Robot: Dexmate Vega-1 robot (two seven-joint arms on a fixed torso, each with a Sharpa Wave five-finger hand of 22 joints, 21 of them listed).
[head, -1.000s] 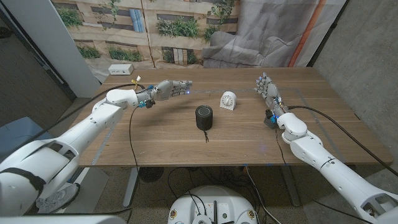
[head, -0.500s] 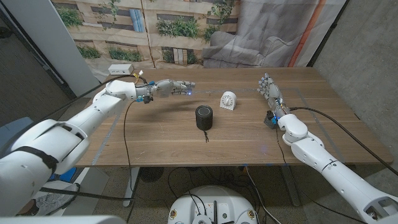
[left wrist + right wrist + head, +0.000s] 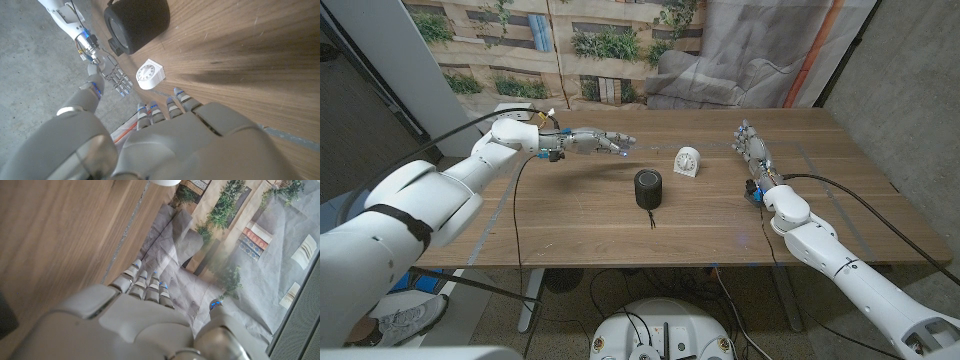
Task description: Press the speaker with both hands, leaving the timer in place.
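On the wooden table, the empty, fingers-extended left hand has drifted toward frame centre, nearing the speaker; the right hand stays spread, timer untouched.

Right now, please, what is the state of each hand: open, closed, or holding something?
Left hand: open, fingers extended, holding nothing, above the table.
Right hand: open, fingers straight, holding nothing, apart from the speaker.
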